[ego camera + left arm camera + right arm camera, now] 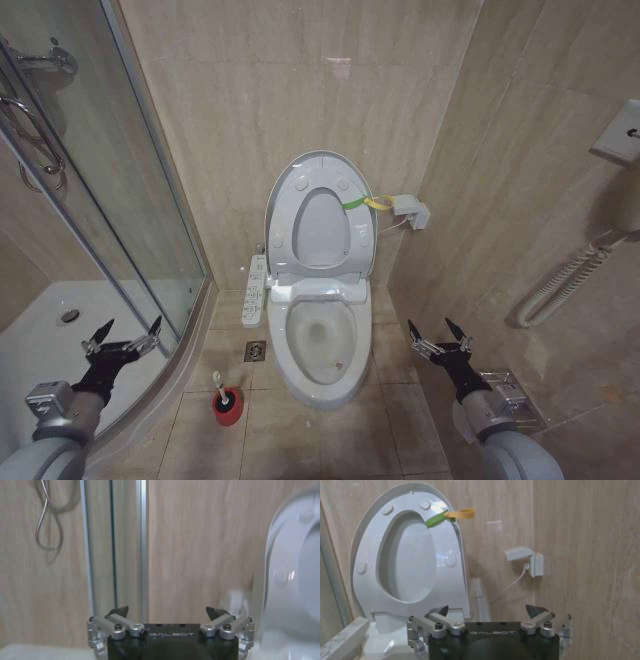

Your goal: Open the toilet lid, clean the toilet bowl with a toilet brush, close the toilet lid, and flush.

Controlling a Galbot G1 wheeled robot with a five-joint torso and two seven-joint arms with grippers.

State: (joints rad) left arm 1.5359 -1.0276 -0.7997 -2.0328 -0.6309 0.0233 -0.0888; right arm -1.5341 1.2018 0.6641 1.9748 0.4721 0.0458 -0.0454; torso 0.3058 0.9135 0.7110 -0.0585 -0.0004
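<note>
Since the toilet lid (322, 215) already stands upright against the back wall with the seat ring raised too, the opening step looks done and the brushing step is in hand. Below it the toilet bowl (322, 345) lies bare. Next comes picking up the toilet brush (227, 403), standing on the floor left of the bowl, between the left gripper (125, 334) and right gripper (439, 333), nearer the left; both jaws are spread, holding nothing.
</note>
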